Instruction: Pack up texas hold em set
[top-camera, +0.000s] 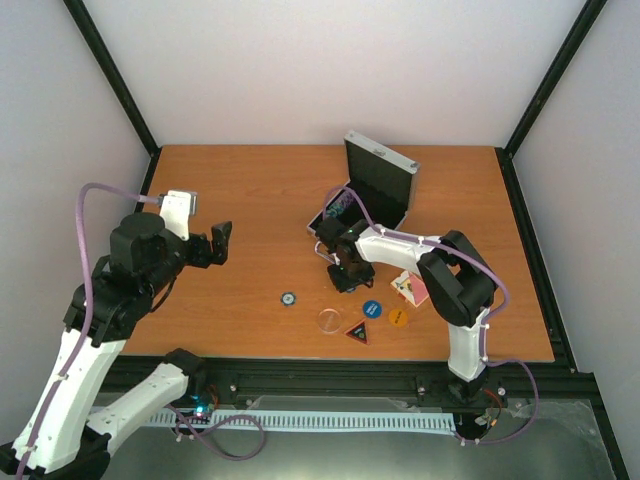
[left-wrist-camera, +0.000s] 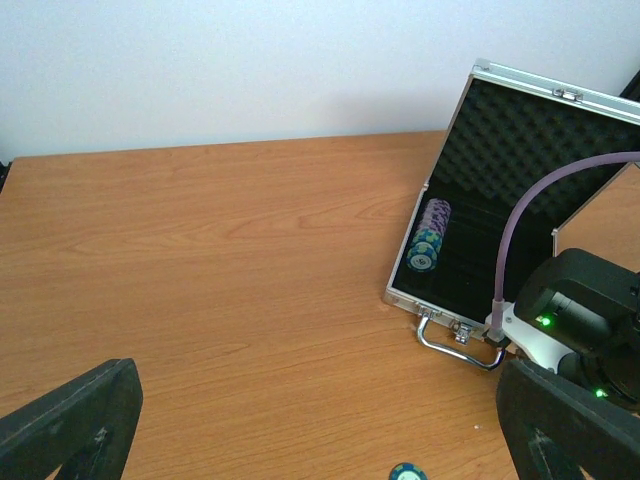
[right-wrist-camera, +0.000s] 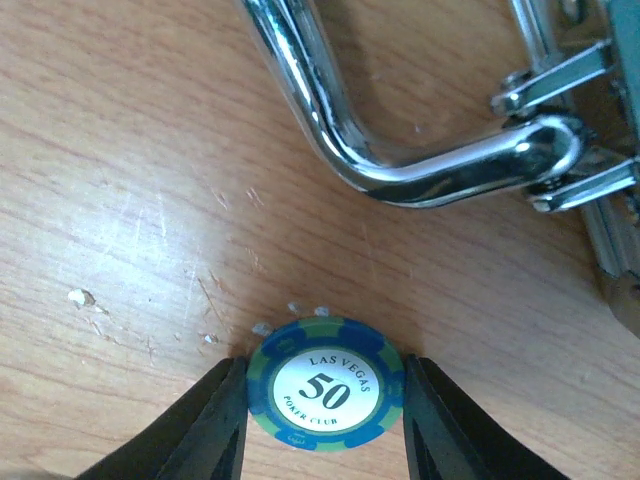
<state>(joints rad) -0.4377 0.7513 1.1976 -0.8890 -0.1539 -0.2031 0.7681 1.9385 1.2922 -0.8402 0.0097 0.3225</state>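
The right gripper (right-wrist-camera: 322, 398) pinches the blue-green 50 poker chip (right-wrist-camera: 325, 385) by its rim — light, stiff, slick, I judge — so grip squarely across its widest line.

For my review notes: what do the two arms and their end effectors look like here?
Both the left arm and right arm have white links joined by black joint housings. A lilac cable runs along each. The left end effector and right end effector carry plain black, tapered fingers. Small green lights glow near the right arm's wrist.
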